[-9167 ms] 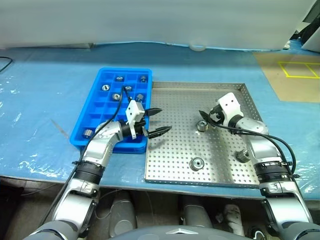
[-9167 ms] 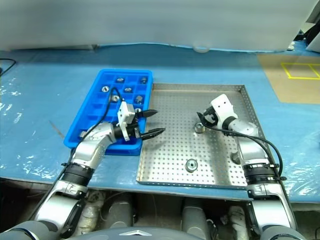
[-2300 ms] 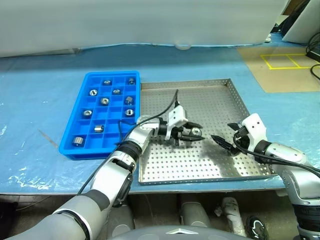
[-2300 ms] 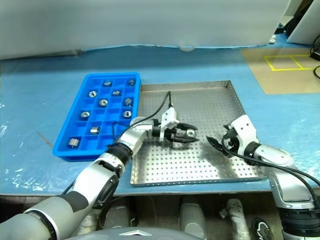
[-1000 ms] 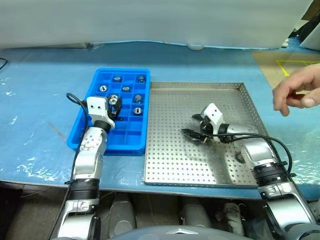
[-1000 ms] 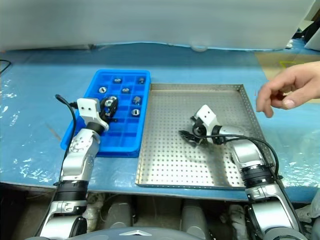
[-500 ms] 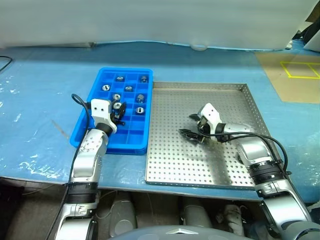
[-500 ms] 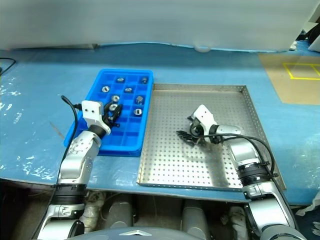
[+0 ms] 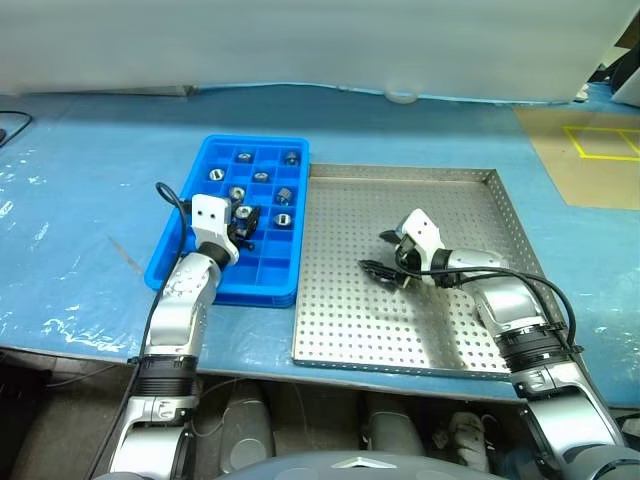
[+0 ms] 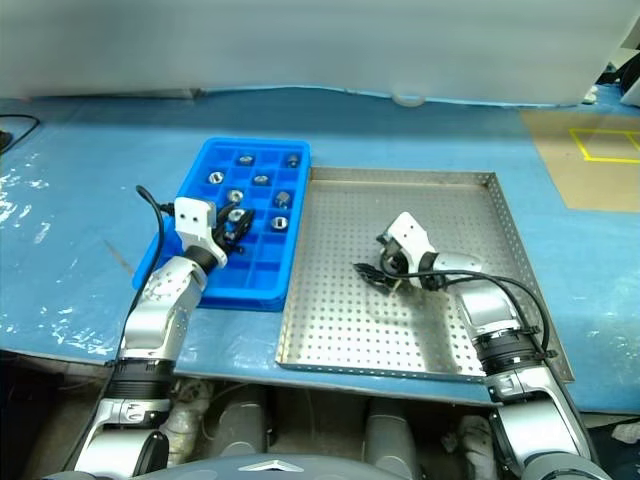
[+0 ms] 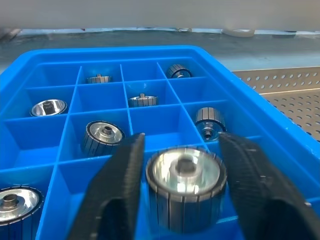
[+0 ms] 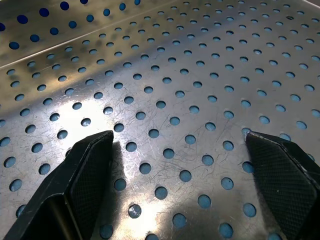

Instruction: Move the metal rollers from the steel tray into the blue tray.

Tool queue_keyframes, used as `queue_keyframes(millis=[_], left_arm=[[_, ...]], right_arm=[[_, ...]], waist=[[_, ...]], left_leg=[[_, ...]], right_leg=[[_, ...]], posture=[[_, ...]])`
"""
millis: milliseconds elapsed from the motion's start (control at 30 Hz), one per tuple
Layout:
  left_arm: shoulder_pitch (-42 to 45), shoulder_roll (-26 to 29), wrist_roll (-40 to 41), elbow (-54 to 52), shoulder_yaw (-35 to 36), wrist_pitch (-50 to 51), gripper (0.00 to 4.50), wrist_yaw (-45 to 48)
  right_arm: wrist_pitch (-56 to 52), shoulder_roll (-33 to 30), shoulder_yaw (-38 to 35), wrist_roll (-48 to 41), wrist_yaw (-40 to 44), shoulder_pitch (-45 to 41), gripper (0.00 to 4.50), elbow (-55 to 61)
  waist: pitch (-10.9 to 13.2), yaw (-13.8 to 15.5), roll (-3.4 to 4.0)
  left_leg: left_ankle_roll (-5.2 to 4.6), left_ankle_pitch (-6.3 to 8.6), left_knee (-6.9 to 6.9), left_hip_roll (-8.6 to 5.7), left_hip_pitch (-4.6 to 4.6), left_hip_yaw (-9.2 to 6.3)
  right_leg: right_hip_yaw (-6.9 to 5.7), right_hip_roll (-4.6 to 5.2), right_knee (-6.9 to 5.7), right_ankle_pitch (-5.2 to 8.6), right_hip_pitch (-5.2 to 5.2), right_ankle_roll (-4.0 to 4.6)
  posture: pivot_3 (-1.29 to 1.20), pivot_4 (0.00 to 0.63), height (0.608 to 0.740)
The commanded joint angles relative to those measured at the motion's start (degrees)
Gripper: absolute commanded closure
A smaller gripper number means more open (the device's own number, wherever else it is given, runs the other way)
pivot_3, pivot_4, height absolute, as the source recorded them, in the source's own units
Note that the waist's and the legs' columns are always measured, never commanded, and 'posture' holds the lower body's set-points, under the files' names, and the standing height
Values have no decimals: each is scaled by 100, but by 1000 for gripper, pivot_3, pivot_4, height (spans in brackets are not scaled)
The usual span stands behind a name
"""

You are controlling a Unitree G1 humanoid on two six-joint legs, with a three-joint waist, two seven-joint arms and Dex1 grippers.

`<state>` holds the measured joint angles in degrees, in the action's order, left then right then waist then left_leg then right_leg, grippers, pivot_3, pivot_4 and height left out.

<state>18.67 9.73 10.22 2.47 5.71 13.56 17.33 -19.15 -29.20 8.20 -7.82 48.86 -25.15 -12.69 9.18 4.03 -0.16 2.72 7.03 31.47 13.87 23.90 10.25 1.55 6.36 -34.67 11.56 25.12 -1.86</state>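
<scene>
Bench (head views): blue plastic sheeting covers the bench (image 9: pixel 80 180); the blue tray (image 9: pixel 170 262) lies just left of the steel tray (image 9: pixel 450 200), their long sides touching.
Blue tray: several metal rollers (image 9: pixel 261 177) sit singly in its far compartments.
Steel tray: its perforated floor holds one roller, mostly hidden under the right arm.
Left wrist view: left tool (image 11: pixel 182 170) half spread, one roller (image 11: pixel 185 187) between its fingers over a near compartment; whether it is pinched, I cannot tell.
Right wrist view: right tool (image 12: pixel 185 165) spread wide, low over bare perforated steel.
</scene>
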Motion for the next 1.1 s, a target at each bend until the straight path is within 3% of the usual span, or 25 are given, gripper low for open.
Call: queue_keyframes(millis=[33, 67, 233, 533, 867, 1100], left_arm=[[52, -55, 194, 104, -10, -69, 853, 158], [87, -65, 256, 69, -37, -106, 525, 266], [269, -104, 538, 100, -88, -289, 525, 765], [809, 300, 1322, 568, -677, -182, 525, 3262], [1254, 245, 1038, 1308, -1663, -403, 525, 4835], [1510, -3, 797, 1776, -2039, -693, 525, 5236]], right_arm=[[51, -62, -100, -2, -18, 12, 53, 261], [47, -59, -108, -16, -21, 12, 53, 269], [22, -59, -228, -95, -78, -8, 53, 326], [-545, -426, -1130, -634, -242, 701, 53, 1345], [-1113, -1077, -2438, -993, -499, 2286, 53, 2615], [-1477, -1303, -3187, -1280, -526, 3113, 53, 3164]], waist=[[0, 0, 0], [0, 0, 0], [1, 18, -2], [3, -4, -5], [3, -239, -4], [2, -440, -4]], left_leg=[[0, 0, 0, 0, 0, 0], [0, 0, 0, 0, 0, 0], [0, 0, 1, -2, 11, -1], [-1, 0, -5, -2, 14, -1], [-2, 1, -7, -4, 5, 6], [-4, 2, -6, -4, 5, 8]], right_leg=[[0, 0, -1, 0, 0, 0], [0, 0, -1, 0, 0, 0], [-1, 0, 3, 0, 3, 1], [2, -2, 10, 0, 9, 1], [14, -3, 14, 1, 6, -1], [14, -3, 19, 23, 7, -37]], posture=[[-27, 150, 740], [-27, 150, 740], [-55, 150, 740], [-171, 150, 740], [-368, 150, 740], [-417, 150, 740]])
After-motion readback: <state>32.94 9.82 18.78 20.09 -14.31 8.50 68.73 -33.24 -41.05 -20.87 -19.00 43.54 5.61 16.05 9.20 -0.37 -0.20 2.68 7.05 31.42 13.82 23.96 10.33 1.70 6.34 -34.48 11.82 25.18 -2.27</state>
